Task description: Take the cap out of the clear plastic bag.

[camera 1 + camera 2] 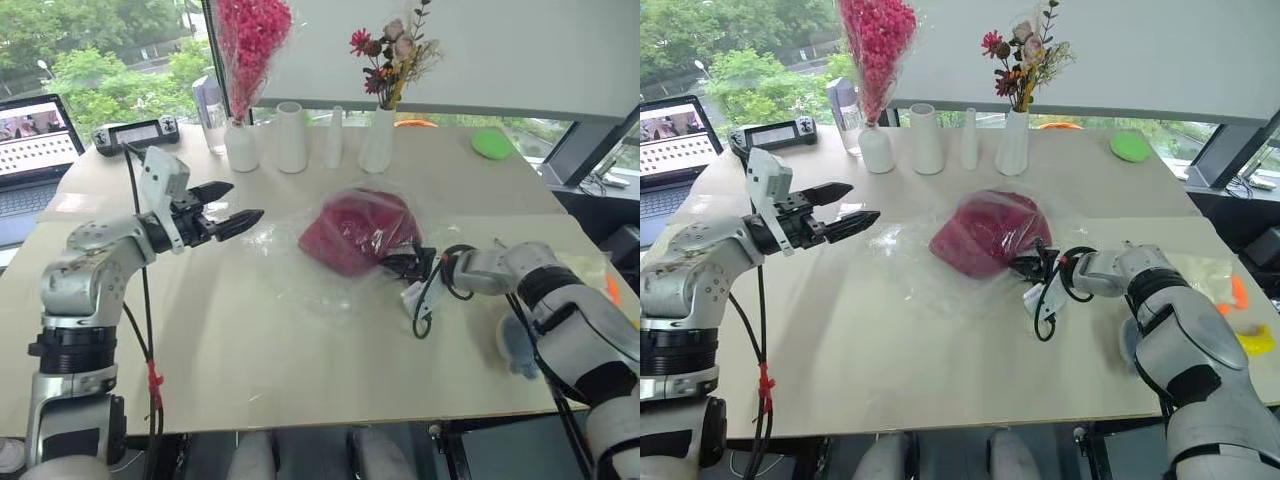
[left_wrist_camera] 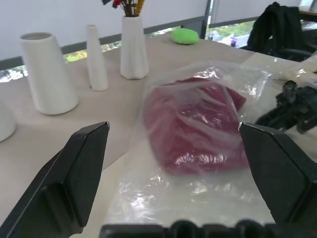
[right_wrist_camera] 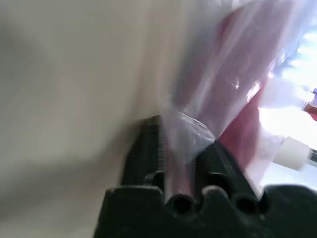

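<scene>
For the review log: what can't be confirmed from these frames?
- Right tool: its tips are hidden behind the cap and the clear plastic bag in the head views. The right wrist view is blurred, with film lying between the fingers, so a grip is uncertain.
- Bag mouth: its opening can't be located through the glare.
- Cap brim: hidden under crinkled film.
- Left tool: open, apart from the bag.

cap (image 1: 355, 228) in clear plastic bag (image 1: 290, 262), mid-table (image 1: 250, 350), vases (image 1: 291, 137) behind

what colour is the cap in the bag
Dark red cap, clearest in the left wrist view.
</scene>
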`<state>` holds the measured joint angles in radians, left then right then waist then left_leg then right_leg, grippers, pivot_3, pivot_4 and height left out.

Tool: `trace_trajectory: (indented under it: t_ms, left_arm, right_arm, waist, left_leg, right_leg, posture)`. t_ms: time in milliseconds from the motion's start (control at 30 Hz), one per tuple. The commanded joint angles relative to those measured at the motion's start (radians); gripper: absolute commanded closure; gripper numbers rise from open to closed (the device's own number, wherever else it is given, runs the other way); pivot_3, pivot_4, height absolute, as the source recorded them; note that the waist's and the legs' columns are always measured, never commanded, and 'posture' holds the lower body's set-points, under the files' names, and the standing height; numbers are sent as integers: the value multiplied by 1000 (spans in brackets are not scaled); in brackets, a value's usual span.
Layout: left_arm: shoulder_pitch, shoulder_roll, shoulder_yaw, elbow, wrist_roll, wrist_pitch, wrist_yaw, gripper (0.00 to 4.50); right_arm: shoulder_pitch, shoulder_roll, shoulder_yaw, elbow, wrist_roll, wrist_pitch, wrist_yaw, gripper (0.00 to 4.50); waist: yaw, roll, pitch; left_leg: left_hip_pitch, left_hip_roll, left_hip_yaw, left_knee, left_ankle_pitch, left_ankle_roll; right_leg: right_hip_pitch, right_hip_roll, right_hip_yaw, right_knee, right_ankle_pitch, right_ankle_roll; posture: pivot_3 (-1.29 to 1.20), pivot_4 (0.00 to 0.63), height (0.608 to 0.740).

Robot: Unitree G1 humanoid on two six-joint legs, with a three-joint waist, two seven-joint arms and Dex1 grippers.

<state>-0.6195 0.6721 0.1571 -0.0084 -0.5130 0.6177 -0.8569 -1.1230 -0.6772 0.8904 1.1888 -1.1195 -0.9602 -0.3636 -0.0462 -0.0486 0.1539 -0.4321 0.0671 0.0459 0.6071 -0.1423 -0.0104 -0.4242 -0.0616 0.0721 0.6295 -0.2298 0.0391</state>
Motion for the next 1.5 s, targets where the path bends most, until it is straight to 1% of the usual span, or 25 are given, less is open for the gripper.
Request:
trace_trajectory:
  t_ms: [33, 133, 167, 267, 333, 400, 433, 500, 533, 600, 667, 733, 800, 867, 900, 933, 1000, 1067, 1100, 1167, 1200, 1267, 1333, 1433, 1500]
  left_arm:
    - [-31, -9, -14, -3, -8, -4, -13, 0]
    - [-40, -25, -29, 4, -8, -6, -18, 0]
    - [-45, -30, -33, 10, -6, -9, -19, 0]
    - [-57, -38, -43, 24, -3, -16, -27, 0]
    - [-63, -42, -49, 34, -1, -20, -34, 0]
    - [-71, -45, -56, 47, 2, -25, -44, 0]
    - [-75, -47, -62, 53, 5, -29, -51, 0]
    - [-84, -54, -72, 64, 7, -34, -62, 0]
    - [-88, -56, -75, 71, 7, -35, -66, 0]
    - [-98, -60, -83, 80, 7, -36, -80, 0]
    - [-107, -63, -94, 95, 13, -41, -93, 0]
    - [-117, -67, -99, 113, 20, -50, -100, 0]
    - [-130, -73, -104, 135, 28, -61, -104, 0]
    - [-142, -82, -109, 157, 36, -75, -109, 0]
    - [-146, -85, -112, 164, 39, -82, -112, 0]
    - [-150, -90, -115, 171, 42, -87, -115, 0]
    - [-157, -99, -118, 179, 47, -95, -117, 0]
    - [-159, -105, -118, 179, 49, -98, -115, 0]
    - [-156, -106, -117, 175, 49, -97, -113, 0]
    - [-149, -104, -115, 165, 48, -96, -112, 0]
    - [-142, -100, -114, 159, 48, -95, -111, 0]
    - [-134, -95, -109, 153, 48, -93, -107, 0]
    - [-131, -93, -107, 152, 48, -93, -103, 0]
    - [-126, -92, -106, 146, 47, -89, -99, 0]
    - [-124, -91, -108, 142, 47, -88, -98, 0]
  right_arm:
    - [-14, -18, -37, 44, 24, 69, -29, 1581]
    - [13, -26, -150, 106, 159, 202, 172, 593]
    - [32, -39, -218, 120, 245, 222, 280, 339]
    - [100, -102, -397, 60, 460, 263, 482, 339]
    - [185, -152, -510, -88, 612, 306, 620, 339]
    - [337, -201, -642, -404, 838, 468, 816, 339]
    - [446, -231, -708, -645, 1015, 633, 940, 339]
    - [626, -310, -821, -1048, 1294, 942, 1100, 339]
    - [688, -343, -869, -1191, 1382, 1068, 1140, 339]
    - [776, -404, -974, -1418, 1548, 1284, 1169, 339]
    - [778, -429, -1024, -1582, 1649, 1442, 1143, 339]
    - [702, -408, -988, -1692, 1696, 1573, 1085, 339]
    - [587, -360, -880, -1754, 1663, 1672, 1041, 339]
    - [476, -289, -770, -1769, 1606, 1731, 1013, 339]
    - [420, -234, -716, -1761, 1581, 1766, 985, 339]
    - [375, -181, -666, -1750, 1558, 1786, 966, 339]
    - [322, -94, -536, -1711, 1460, 1782, 937, 339]
    - [313, -27, -459, -1665, 1384, 1768, 908, 339]
    - [311, 0, -430, -1644, 1351, 1763, 896, 339]
    - [305, 41, -409, -1624, 1320, 1771, 890, 339]
    - [299, 54, -410, -1620, 1313, 1779, 895, 339]
    - [292, 80, -424, -1613, 1307, 1790, 900, 339]
    - [292, 97, -432, -1605, 1293, 1797, 898, 339]
    - [295, 99, -395, -1586, 1235, 1796, 892, 339]
    - [291, 116, -394, -1605, 1230, 1823, 899, 339]
  waist:
    - [0, 0, 0]
    - [0, 0, 0]
    - [1, 0, 0]
    - [10, 0, 1]
    - [9, 0, 1]
    - [6, 0, 1]
    - [5, 0, 1]
    - [-1, 2, 2]
    - [-1, 4, 3]
    - [-2, 7, 4]
    - [-2, 7, 4]
    - [-2, 7, 5]
    - [-3, 7, 5]
    - [1, 7, 5]
    - [2, 6, 5]
    - [3, 7, 5]
    - [6, 7, 5]
    - [11, 7, 5]
    - [14, 7, 5]
    - [22, 7, 5]
    - [27, 7, 5]
    - [33, 7, 5]
    - [34, 7, 5]
    - [33, 7, 5]
    - [33, 7, 5]
  left_leg:
    - [0, 0, 0, -1, 0, 0]
    - [0, 0, 0, -1, -1, -1]
    - [0, 0, 0, -1, -1, -1]
    - [0, 0, -2, 1, -1, -1]
    - [-2, 0, -2, 2, -1, -1]
    - [-2, 0, -2, 2, -1, -1]
    - [-2, 0, -2, 2, -1, -1]
    - [-2, 1, -3, 2, -1, -1]
    - [-1, 1, -4, 2, -1, -1]
    - [0, 1, -4, 2, -1, -1]
    - [1, 1, -4, 3, -1, -1]
    - [2, 1, -5, 5, -1, -1]
    - [3, 1, -5, 8, -1, -1]
    - [3, 1, -5, 8, -3, -4]
    - [3, 1, -4, 8, -3, -4]
    - [2, 1, -4, 8, -3, -4]
    - [0, 1, -4, 8, -2, -2]
    - [-5, 1, -4, 8, -1, 0]
    - [-8, 1, -4, 9, -1, 0]
    - [-16, 1, -4, 9, -1, -1]
    - [-22, 0, -4, 9, -1, -1]
    - [-29, 0, -5, 12, -1, -1]
    - [-29, 0, -5, 14, -2, 0]
    - [-29, 1, -5, 19, -2, 1]
    - [-28, 1, -5, 21, -2, 1]
  right_leg:
    - [0, 0, 0, 0, -1, 0]
    - [0, 1, 0, 0, -2, 0]
    - [0, 0, 0, 0, -2, 0]
    - [3, 0, -1, -1, -1, 1]
    - [3, 0, -1, -2, -1, 2]
    - [3, 0, -1, -3, -1, 3]
    - [3, 0, -1, -2, -1, 3]
    - [3, 2, -1, 0, -1, 3]
    - [2, 2, -1, 2, -1, 3]
    - [2, 3, -1, 4, -1, 3]
    - [3, 3, -1, 4, -3, 6]
    - [3, 3, -1, 5, -4, 8]
    - [3, 3, -1, 3, -5, 0]
    - [3, 3, -1, 2, -3, -1]
    - [2, 2, -1, 2, -3, -1]
    - [2, 2, -1, 2, -3, -1]
    - [0, 2, -1, 2, -3, -1]
    - [-3, 3, -1, 3, -1, -5]
    - [-4, 3, -1, 3, 0, 0]
    - [-12, 3, -1, 4, 1, 2]
    - [-17, 3, -1, 4, 2, 3]
    - [-23, 3, -2, 5, 2, 4]
    - [-22, 3, -2, 4, 2, 4]
    - [-20, 3, -3, 6, 3, 5]
    - [-19, 3, -2, 9, 3, 6]
  posture:
    - [0, 150, 740]
    - [0, 150, 740]
    - [0, 150, 740]
    - [0, 150, 740]
    - [0, 150, 740]
    - [0, 150, 740]
    - [0, 150, 740]
    - [0, 150, 740]
    - [0, 150, 740]
    - [0, 150, 740]
    - [0, 150, 740]
    - [0, 150, 740]
    - [0, 150, 740]
    - [0, 150, 740]
    - [0, 150, 740]
    - [0, 150, 740]
    - [0, 150, 740]
    - [0, 150, 740]
    - [0, 150, 740]
    - [0, 150, 740]
    - [0, 150, 740]
    - [0, 150, 740]
    - [0, 150, 740]
    - [0, 150, 740]
    - [0, 150, 740]
